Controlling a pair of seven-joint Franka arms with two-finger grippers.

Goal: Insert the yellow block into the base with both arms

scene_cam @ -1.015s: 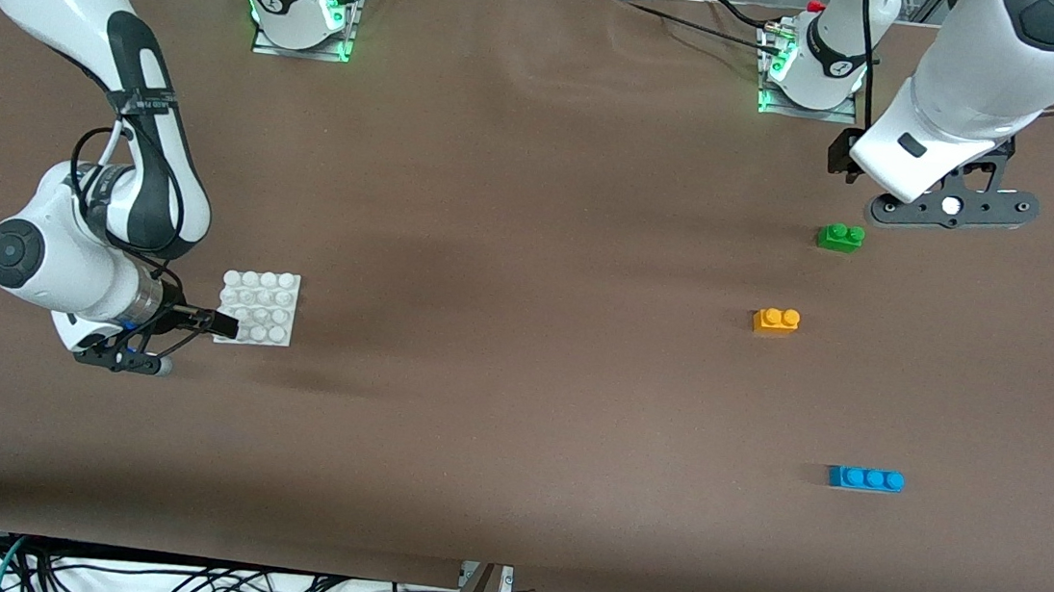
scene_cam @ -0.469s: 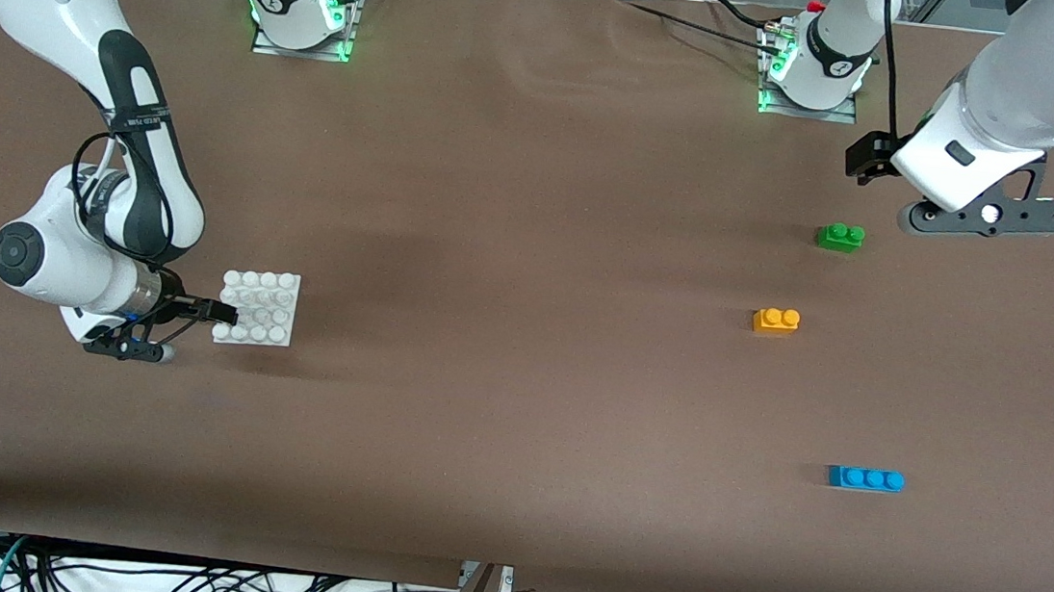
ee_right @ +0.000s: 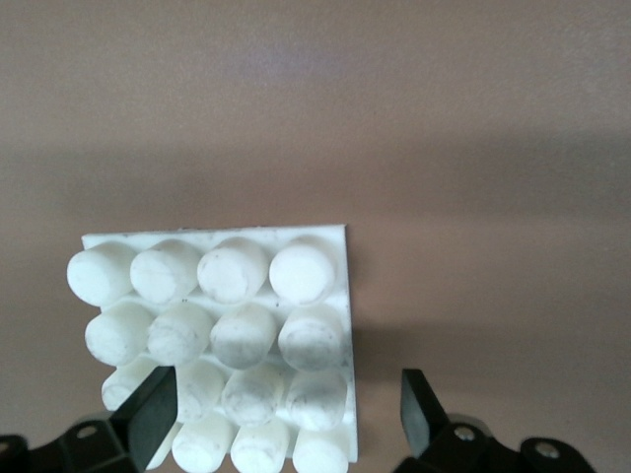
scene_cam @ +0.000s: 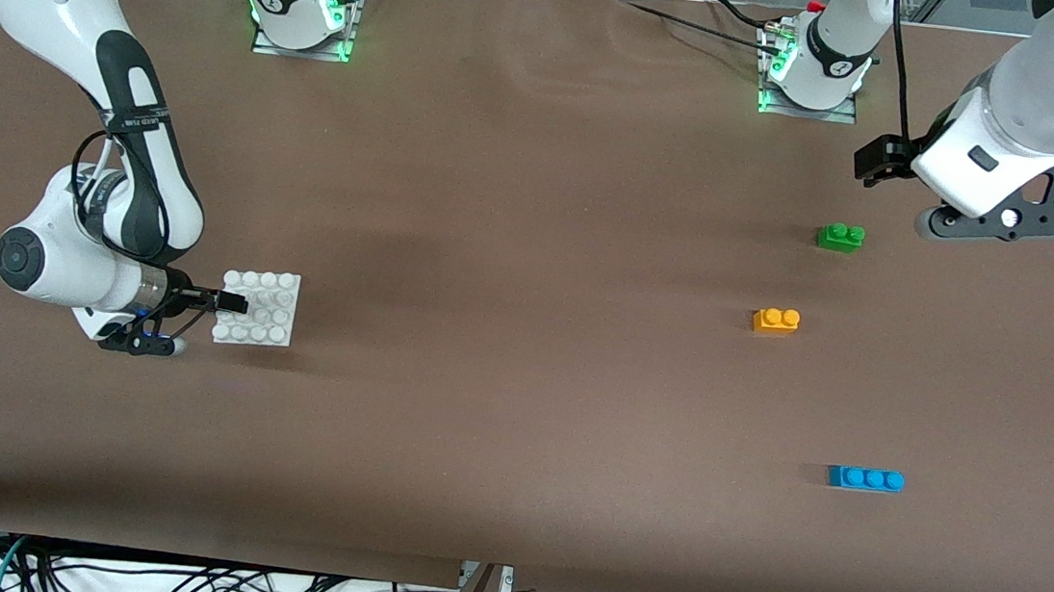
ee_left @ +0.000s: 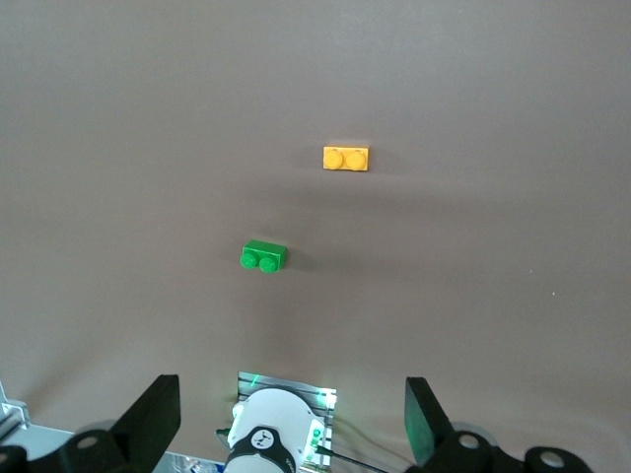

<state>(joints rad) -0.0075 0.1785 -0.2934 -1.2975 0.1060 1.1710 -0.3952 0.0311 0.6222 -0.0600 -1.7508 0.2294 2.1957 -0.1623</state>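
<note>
The yellow block (scene_cam: 776, 320) lies studs up on the table toward the left arm's end, and it also shows in the left wrist view as the yellow block (ee_left: 346, 159). My left gripper (ee_left: 291, 419) hangs open and empty, high over the table beside the green brick. The white studded base (scene_cam: 258, 307) lies flat toward the right arm's end. My right gripper (scene_cam: 231, 303) is low at the base's edge, open. In the right wrist view one finger (ee_right: 148, 409) sits over the studs of the base (ee_right: 212, 325), and the other finger (ee_right: 419, 409) stands off its side over bare table.
A green brick (scene_cam: 840, 236) lies farther from the front camera than the yellow block. A longer blue brick (scene_cam: 865, 478) lies nearer to it. Both arm bases (scene_cam: 304, 4) stand along the table's back edge.
The left arm's hand has drifted toward its own end of the table, away from the green brick. The right gripper has slid along the base's edge, farther from the front camera.
</note>
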